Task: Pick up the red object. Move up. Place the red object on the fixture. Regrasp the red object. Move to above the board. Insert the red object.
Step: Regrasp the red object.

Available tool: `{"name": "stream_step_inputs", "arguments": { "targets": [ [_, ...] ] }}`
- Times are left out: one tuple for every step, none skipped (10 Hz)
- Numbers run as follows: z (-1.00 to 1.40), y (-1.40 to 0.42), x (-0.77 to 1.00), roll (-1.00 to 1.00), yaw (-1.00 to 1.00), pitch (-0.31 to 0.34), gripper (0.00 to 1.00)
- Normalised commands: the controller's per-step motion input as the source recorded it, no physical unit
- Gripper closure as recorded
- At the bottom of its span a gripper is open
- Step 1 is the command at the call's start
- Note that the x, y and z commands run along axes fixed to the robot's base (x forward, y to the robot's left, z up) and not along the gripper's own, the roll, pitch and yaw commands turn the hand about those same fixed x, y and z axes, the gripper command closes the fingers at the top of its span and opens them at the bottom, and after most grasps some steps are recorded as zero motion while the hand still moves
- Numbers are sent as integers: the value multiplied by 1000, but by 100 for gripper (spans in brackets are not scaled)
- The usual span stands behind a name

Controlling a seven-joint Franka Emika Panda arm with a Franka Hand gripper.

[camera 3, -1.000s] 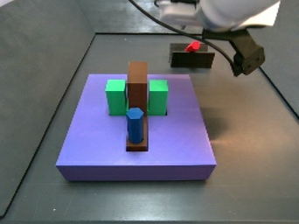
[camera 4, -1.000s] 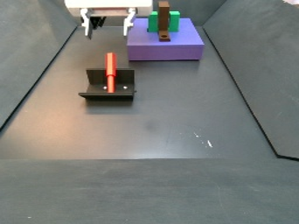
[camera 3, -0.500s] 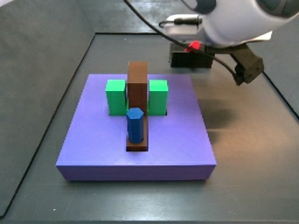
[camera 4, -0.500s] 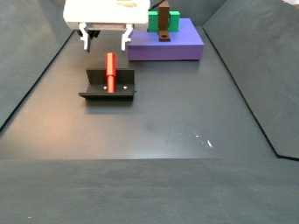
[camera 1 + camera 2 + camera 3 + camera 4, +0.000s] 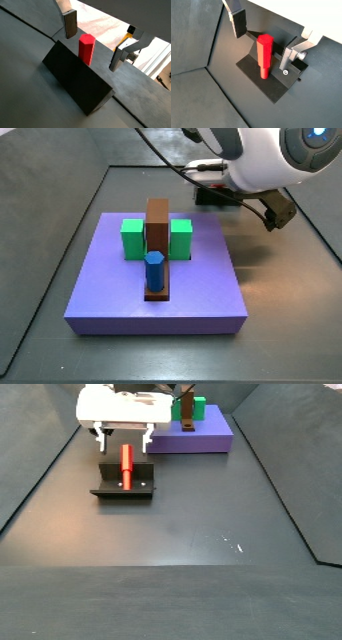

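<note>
The red object (image 5: 264, 56) is a thin red peg leaning at a slant in the fixture (image 5: 279, 86), a dark bracket on the floor. My gripper (image 5: 263, 41) is open, with one finger (image 5: 238, 23) on each side of the peg's top and a gap on both sides. The other wrist view shows the same: the gripper (image 5: 93, 42) astride the peg (image 5: 87, 48) over the fixture (image 5: 75, 80). In a side view the gripper (image 5: 123, 444) hangs over the peg (image 5: 127, 468) and fixture (image 5: 123, 488). The purple-blue board (image 5: 160, 288) lies apart; there the arm hides the peg.
On the board stand a brown upright slab (image 5: 158, 226), two green blocks (image 5: 132, 239) and a blue hexagonal peg (image 5: 155, 271). The board also shows beyond the fixture (image 5: 201, 439). Dark floor with low side walls surrounds everything.
The gripper has come down over the fixture and now straddles the top of the red peg. It has stayed open. The peg has not moved.
</note>
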Motion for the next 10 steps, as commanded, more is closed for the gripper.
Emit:
{"name": "stream_step_inputs", "arguments": {
  "targets": [
    [-117,31,0,-117,117,-103,0],
    [-106,57,0,-106,97,-100,0],
    [-37,26,-23,0,71,-80,0],
    [0,0,0,0,0,0,0],
    [0,0,0,0,0,0,100],
    [0,0,0,0,0,0,100],
    [0,0,0,0,0,0,100],
    [0,0,0,0,0,0,100],
    [0,0,0,0,0,0,100],
    [0,0,0,0,0,0,100]
  ]
}}
